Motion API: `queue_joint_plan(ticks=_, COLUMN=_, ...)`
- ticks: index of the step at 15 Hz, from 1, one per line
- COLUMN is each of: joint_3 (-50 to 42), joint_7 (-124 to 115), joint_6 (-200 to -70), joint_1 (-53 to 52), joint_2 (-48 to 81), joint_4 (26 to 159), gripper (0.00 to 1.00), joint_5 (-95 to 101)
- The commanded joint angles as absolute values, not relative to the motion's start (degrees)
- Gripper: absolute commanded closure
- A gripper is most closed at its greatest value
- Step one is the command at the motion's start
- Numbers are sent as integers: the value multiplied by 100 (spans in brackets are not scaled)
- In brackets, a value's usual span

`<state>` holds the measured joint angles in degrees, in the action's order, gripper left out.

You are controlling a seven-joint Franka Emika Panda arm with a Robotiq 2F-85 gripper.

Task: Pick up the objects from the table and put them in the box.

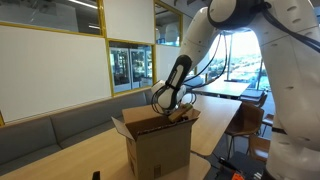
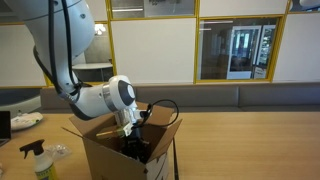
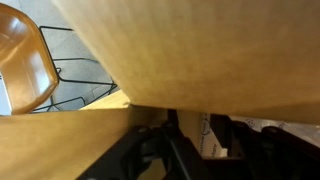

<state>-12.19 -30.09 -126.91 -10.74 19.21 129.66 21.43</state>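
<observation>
The table point(image 2: 250, 140) runs its long axis from 9 to 3 o'clock in an exterior view. On it the box point(image 2: 115, 158) stands upright, mouth toward 12 o'clock, flaps splayed outward. The gripper point(image 1: 175, 112) reaches down into that mouth; it is partly open. A spray bottle point(image 2: 38, 160) stands at the box's 9 o'clock.

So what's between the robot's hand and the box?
Nothing shows between them. In both exterior views the gripper sits down inside the box, between its open flaps.
</observation>
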Motion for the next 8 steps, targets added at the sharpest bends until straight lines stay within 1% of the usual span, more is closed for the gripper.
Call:
queue_joint_plan(ticks=1, joint_3=-1102, joint_7=-3169, joint_6=-12652, joint_1=-892, joint_2=1445, joint_4=13018, gripper=27, joint_5=2402)
queue_joint_plan(ticks=4, joint_3=-1043, joint_7=-3188, joint_6=-12670, joint_1=-809, joint_2=1287, joint_4=12902, gripper=5, joint_5=2477)
queue_joint_plan(ticks=5, joint_3=-1012, joint_7=-3185, joint_6=-12673, joint_1=-788, joint_2=1242, joint_4=12838, gripper=1, joint_5=2507)
queue_joint_plan(ticks=8, joint_3=-893, joint_7=-3176, joint_6=-12670, joint_1=-748, joint_2=1146, joint_4=12628, gripper=0, joint_5=2565)
